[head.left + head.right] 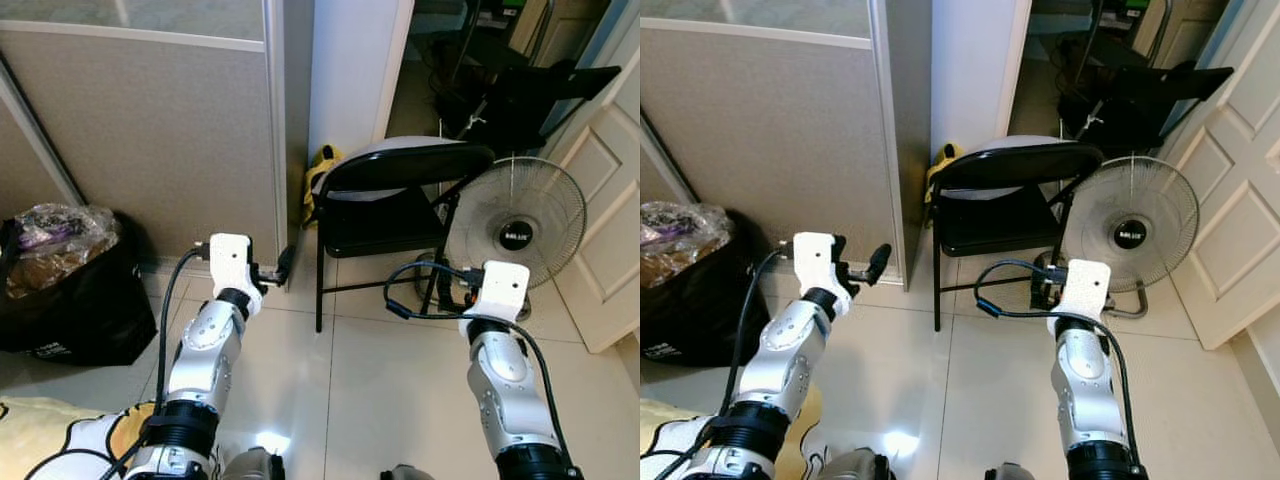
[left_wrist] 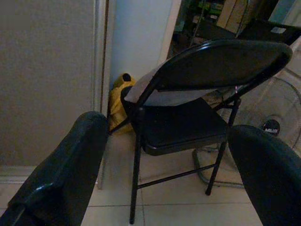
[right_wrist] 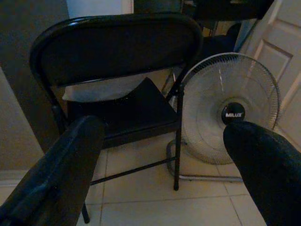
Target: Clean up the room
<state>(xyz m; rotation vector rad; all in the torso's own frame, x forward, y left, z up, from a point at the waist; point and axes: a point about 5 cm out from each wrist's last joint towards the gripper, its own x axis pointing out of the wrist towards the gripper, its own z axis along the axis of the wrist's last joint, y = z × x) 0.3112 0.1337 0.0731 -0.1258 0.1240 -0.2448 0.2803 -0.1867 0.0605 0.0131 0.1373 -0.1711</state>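
Left wrist view: left gripper [image 2: 169,183] fingers apart, facing a black metal folding chair [image 1: 385,205].

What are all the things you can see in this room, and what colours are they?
folding chair: one, black, on the tiled floor ahead, its back toward the robot
white thing on the chair seat: one, white, under the backrest; cannot tell what it is
yellow thing: one, yellow, on the floor behind the chair by the wall
fan: one, white, on the floor right of the chair
black bag: one, black, stuffed full, by the partition on the left
door: one, white, far right
left hand: black fingers, open, raised toward the chair
right hand: black fingers, open, raised toward chair and fan
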